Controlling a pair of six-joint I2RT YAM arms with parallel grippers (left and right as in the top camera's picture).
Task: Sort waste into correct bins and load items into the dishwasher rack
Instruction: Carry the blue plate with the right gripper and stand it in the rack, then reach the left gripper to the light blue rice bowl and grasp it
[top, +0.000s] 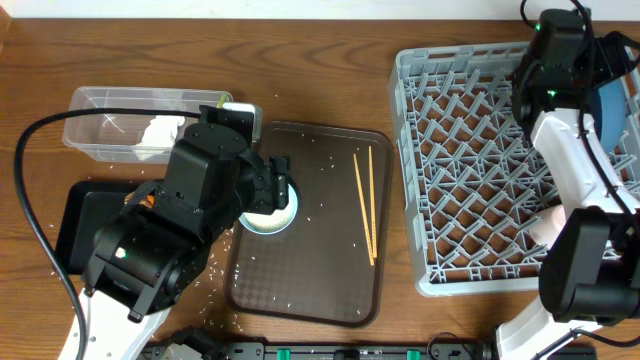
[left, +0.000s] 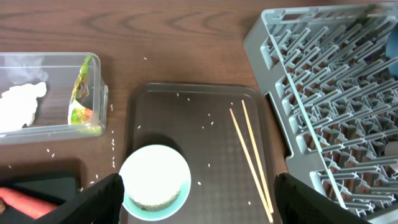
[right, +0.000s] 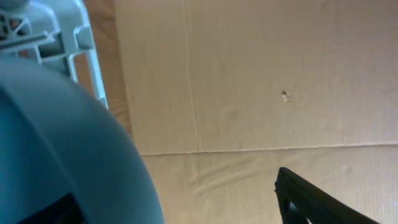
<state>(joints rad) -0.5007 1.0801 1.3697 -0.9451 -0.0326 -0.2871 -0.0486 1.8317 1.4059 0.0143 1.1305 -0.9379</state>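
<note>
My left gripper (left: 199, 202) hangs open above the brown serving tray (left: 186, 112), one finger beside the small light-blue bowl (left: 154, 180) (top: 268, 215), which holds rice. The chopsticks (left: 252, 158) (top: 365, 205) lie on the tray, further right. The clear tub (top: 100, 125) holds the white napkin (left: 22, 102) and the yellow-green wrapper (left: 81, 93). An orange carrot (left: 25, 202) lies in the black tray (top: 85, 215). My right gripper (right: 186, 205) is open at the back right of the grey rack (top: 470, 170). The dark-blue dish (right: 62, 143) (top: 610, 110) hides its left finger, clear of the right one.
Loose rice grains (left: 208, 118) are scattered over the serving tray and the wood around it. A pale-pink cup (top: 548, 222) sits in the rack's right side. The left arm's black cable (top: 30, 200) loops over the table's left side. Cardboard (right: 261, 93) stands to the right of the rack.
</note>
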